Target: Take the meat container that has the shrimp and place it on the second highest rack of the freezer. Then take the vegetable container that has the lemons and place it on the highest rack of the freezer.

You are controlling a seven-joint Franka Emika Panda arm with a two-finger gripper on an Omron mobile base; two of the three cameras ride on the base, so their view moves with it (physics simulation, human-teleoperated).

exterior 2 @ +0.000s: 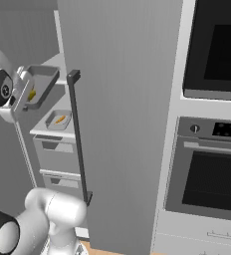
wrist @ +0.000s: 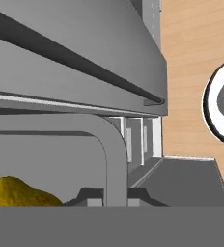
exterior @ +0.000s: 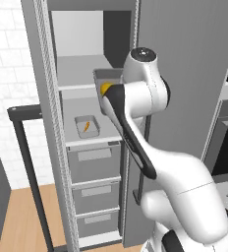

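the lemon tray (exterior 2: 42, 79) hangs tilted at the front of the freezer's (exterior: 52, 123) highest rack (exterior: 79, 69), a lemon (exterior: 105, 88) showing inside; the gripper (wrist: 115, 198) pinches the tray's rim, fingers pressed nearly together; below, the shrimp tray (exterior: 87, 126) sits on the second rack (exterior: 74, 110).
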